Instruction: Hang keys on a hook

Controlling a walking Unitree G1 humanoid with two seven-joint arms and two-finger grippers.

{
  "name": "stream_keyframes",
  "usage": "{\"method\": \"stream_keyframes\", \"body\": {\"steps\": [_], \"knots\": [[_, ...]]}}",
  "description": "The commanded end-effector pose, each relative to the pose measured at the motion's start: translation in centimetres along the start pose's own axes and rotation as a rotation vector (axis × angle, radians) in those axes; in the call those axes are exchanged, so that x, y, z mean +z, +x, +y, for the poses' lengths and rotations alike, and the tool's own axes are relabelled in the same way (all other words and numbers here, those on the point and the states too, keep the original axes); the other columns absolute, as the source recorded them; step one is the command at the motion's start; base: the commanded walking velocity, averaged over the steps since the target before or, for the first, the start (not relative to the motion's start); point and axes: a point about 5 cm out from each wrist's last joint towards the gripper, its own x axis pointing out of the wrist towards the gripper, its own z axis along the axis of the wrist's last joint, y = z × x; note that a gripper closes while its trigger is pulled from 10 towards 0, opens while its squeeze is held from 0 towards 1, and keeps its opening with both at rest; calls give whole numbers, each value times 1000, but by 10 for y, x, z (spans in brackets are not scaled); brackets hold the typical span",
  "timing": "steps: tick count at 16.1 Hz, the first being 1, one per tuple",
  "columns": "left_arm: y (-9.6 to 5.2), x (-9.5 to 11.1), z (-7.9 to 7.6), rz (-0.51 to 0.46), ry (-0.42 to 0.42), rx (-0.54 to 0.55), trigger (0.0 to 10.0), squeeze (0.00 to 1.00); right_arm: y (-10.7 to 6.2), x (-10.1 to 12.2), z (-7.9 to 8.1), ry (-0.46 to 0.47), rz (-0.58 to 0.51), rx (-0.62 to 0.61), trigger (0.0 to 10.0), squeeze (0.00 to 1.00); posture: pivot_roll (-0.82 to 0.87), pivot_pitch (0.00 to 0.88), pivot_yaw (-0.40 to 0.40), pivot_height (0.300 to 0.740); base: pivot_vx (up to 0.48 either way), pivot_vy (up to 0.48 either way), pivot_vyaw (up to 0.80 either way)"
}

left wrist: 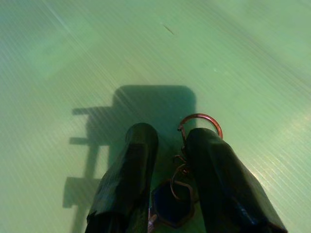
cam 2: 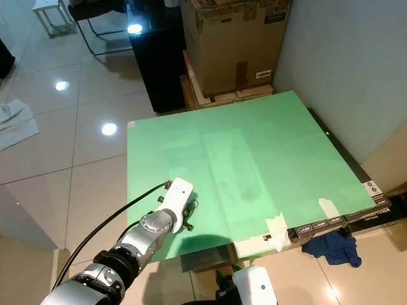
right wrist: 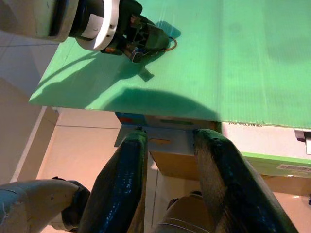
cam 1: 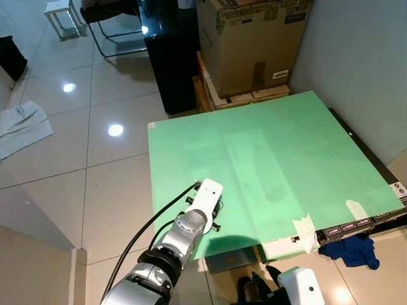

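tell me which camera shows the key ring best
The left wrist view: the key ring and its blue hexagonal tag lie close up between the left gripper fingers on the green board. The right wrist view shows the ring small and far off; in the eye views it peeks out beside the left gripper.

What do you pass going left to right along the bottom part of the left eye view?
Left arm's black cable → left gripper over the near edge of the green board → right gripper, below the board → strip of masking tape on the board's near edge → blue cloth on the floor.
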Motion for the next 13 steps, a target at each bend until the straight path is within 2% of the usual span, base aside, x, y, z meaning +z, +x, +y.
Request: {"method": "stream_keyframes", "body": {"steps": [1, 2, 3, 10, 13], "knots": [[-1, -12, -13, 49, -8, -34, 9569, 0, -3, -1, 5, 9, 22, 12, 10000, 0, -345, 215, 101, 740, 0, 0, 0], [-1, -16, -15, 59, 3, -43, 1020, 0, -4, -1, 5, 9, 28, 13, 10000, 0, -345, 215, 101, 740, 0, 0, 0], [-2, -22, -16, 76, 14, -54, 0, 0, -4, -1, 5, 8, 35, 15, 10000, 0, -344, 217, 101, 740, 0, 0, 0], [-3, -33, -20, 108, 32, -90, 0, 0, -5, -2, 5, 8, 59, 20, 10000, 0, -344, 220, 98, 740, 0, 0, 0], [-2, -29, -20, 91, 19, -104, 0, 0, -5, -4, 4, 9, 69, 19, 10000, 0, -345, 220, 98, 740, 0, 0, 0]]}}
